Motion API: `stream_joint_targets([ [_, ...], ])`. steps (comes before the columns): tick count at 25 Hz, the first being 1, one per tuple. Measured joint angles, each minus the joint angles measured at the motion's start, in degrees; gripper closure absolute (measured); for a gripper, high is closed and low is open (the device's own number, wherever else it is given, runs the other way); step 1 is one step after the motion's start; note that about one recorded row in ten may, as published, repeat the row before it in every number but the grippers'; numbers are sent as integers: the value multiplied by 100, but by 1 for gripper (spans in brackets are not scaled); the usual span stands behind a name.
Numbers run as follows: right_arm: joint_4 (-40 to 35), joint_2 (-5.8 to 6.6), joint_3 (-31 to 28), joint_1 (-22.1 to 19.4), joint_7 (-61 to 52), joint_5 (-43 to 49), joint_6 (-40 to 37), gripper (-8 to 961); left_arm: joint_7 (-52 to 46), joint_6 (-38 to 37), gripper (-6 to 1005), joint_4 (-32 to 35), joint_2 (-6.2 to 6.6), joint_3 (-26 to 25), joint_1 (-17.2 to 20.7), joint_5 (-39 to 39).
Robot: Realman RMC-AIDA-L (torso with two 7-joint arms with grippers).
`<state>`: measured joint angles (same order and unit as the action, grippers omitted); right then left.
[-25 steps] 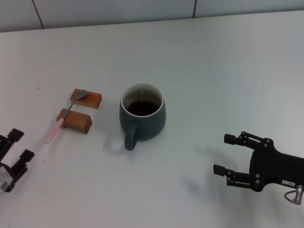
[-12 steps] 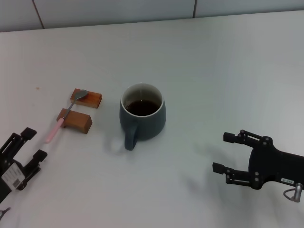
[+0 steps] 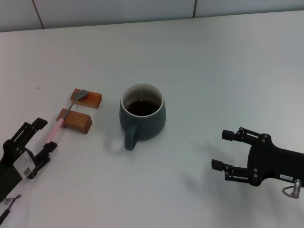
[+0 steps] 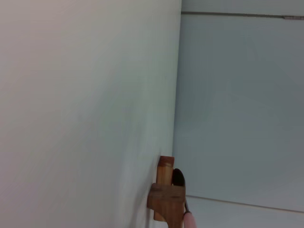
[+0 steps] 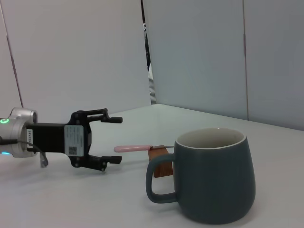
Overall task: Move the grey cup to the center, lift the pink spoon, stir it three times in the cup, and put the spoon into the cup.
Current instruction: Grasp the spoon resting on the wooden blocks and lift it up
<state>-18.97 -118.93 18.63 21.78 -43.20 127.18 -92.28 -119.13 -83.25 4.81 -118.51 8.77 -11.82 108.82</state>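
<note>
The grey cup (image 3: pixel 142 113) stands near the middle of the white table, handle toward me, with dark liquid inside; it also shows in the right wrist view (image 5: pixel 213 175). The pink spoon (image 3: pixel 64 118) lies across two small wooden blocks to the cup's left, pink handle pointing toward me; the right wrist view (image 5: pixel 137 148) and left wrist view (image 4: pixel 189 219) show parts of it. My left gripper (image 3: pixel 42 135) is open, just short of the handle's end, not touching it; it also shows in the right wrist view (image 5: pixel 114 140). My right gripper (image 3: pixel 222 150) is open and empty, low on the right.
Two brown wooden blocks (image 3: pixel 86 99) (image 3: pixel 75 120) hold the spoon off the table. A tiled wall (image 3: pixel 118 9) runs along the table's far edge.
My left gripper has moved up and right toward the spoon's pink handle. The right gripper has shifted only slightly. Cup and spoon have not moved.
</note>
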Motion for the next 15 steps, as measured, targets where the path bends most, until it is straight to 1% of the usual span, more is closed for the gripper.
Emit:
stream_joint_targets([
  [7,-3,6,-8,12,-14,-20,0,128,-2,142,202,-80,-1,-14,-145,-32],
  [8,-3,8,-12,17,-14,-22,0,128,-4,204,202,-114,-2,-18,-210,-34],
  [15,-4,11,-32,66,-61,-27,0,127,1,363,203,-193,-10,-77,-303,-47],
])
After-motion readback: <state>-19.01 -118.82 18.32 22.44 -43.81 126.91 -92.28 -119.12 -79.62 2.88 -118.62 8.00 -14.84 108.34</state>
